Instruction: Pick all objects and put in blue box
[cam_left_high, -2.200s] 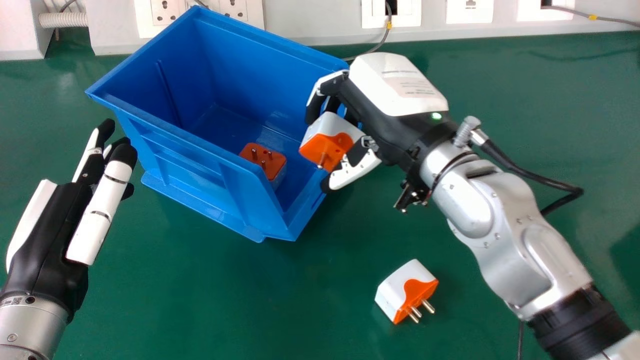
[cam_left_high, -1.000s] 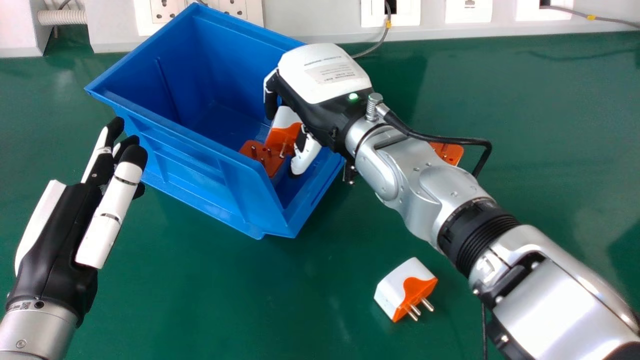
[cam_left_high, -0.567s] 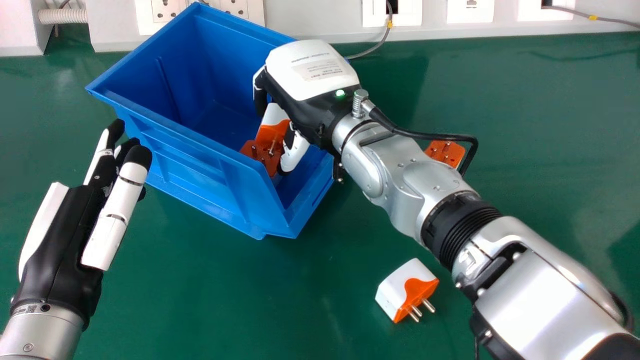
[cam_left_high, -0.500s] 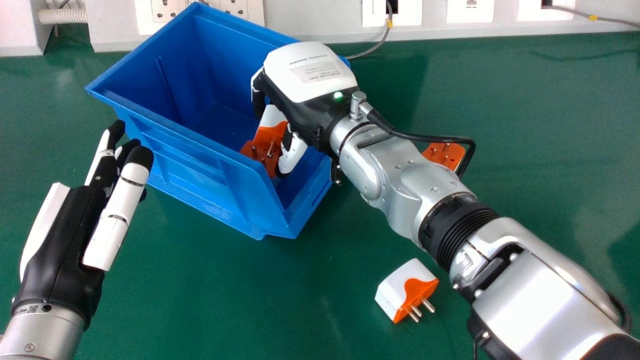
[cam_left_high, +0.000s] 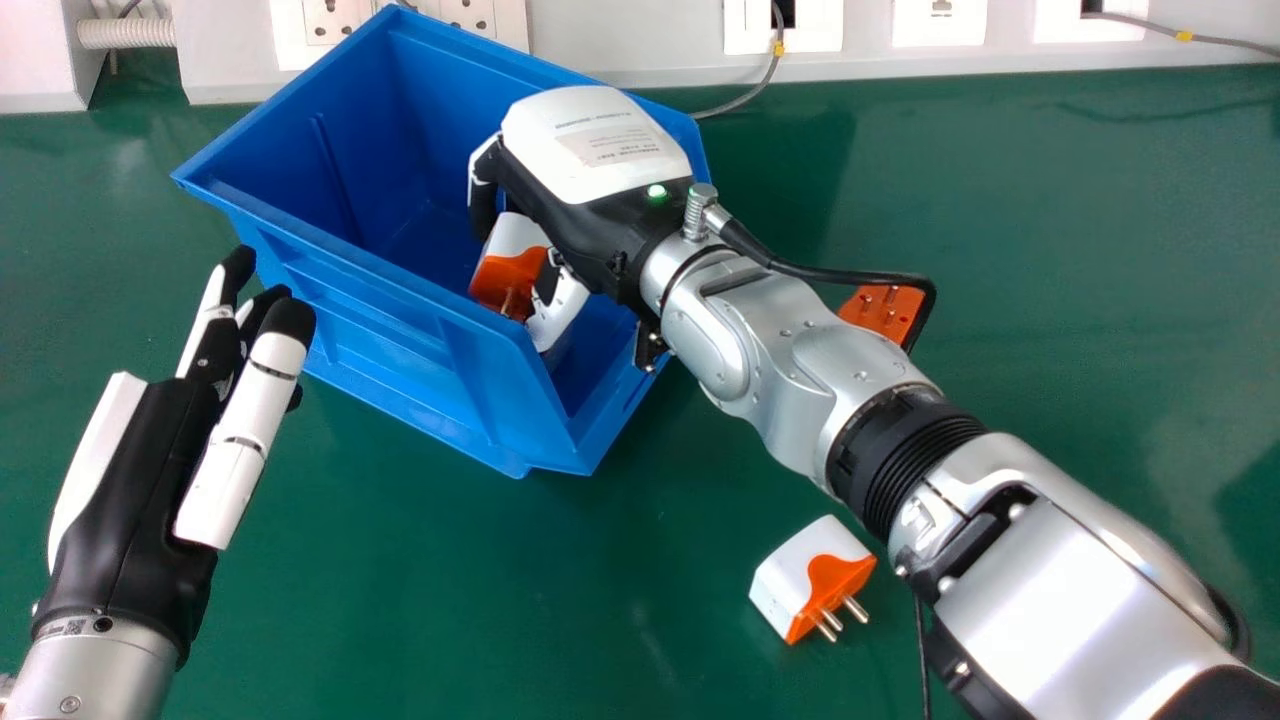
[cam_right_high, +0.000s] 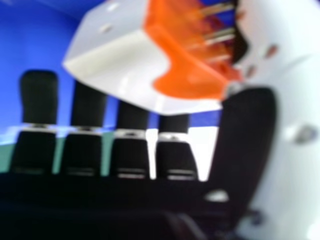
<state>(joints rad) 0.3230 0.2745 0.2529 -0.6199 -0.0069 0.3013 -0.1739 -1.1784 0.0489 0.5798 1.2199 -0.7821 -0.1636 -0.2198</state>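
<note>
Item one: white-and-orange plug adapter, pinched between the thumb and fingers of my right hand, inside the mouth of the blue box. I judge it light to moderate in weight, rigid and hard-shelled, not fragile but somewhat slick on the white casing; its metal pins could catch or bend. Best hold: across the broad white sides, thumb clear of the pins. Item two: second adapter, on the green surface near my right forearm, pins pointing out sideways; I would grip its white body. Item three: third adapter, on the surface beyond that forearm, partly covered by it, pins upward; low side grip advised. Item four: left hand, fingers straight, holding nothing, at the view's left. Markings: one printed label on the right hand's back, wording not transcribed; small code patch at the left wrist.
</note>
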